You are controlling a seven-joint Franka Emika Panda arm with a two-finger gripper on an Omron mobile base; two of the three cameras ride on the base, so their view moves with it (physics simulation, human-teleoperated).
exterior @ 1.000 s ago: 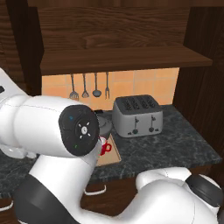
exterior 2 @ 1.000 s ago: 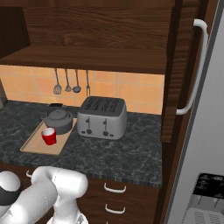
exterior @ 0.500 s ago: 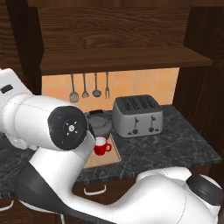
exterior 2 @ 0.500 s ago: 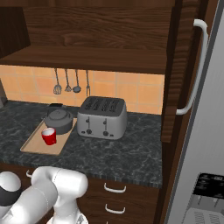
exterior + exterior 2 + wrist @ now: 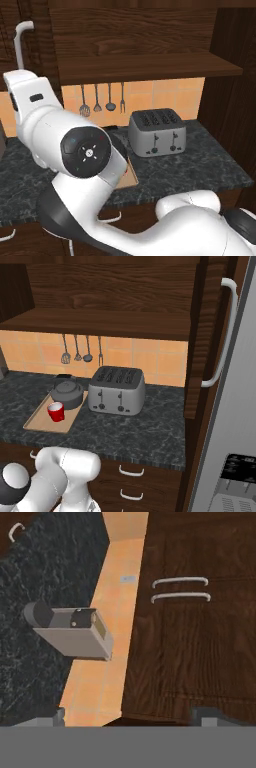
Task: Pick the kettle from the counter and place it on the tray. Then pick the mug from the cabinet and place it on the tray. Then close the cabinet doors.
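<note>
Closest to me in the right base view, the white arm [image 5: 65, 476] rises at the lower left, in front of the dark drawers. Through the hand camera I see the fingers [image 5: 132, 717] spread wide with nothing between them, pointing at a pair of shut wood doors with two silver handles [image 5: 180, 589] side by side; a grey boxy appliance [image 5: 75, 632] sits on the black surface [image 5: 45, 572] beside them.

Farther back, the tray [image 5: 42, 421] lies on that surface, carrying the red mug [image 5: 55, 412] upright near its front and the kettle [image 5: 67, 393] behind it. Just right of the tray stands the toaster [image 5: 116, 390].

Beyond, utensils [image 5: 80, 351] hang on the orange tiles. Above, the cabinet [image 5: 110, 301] stands open, and its right door [image 5: 212, 341] is swung outward.
</note>
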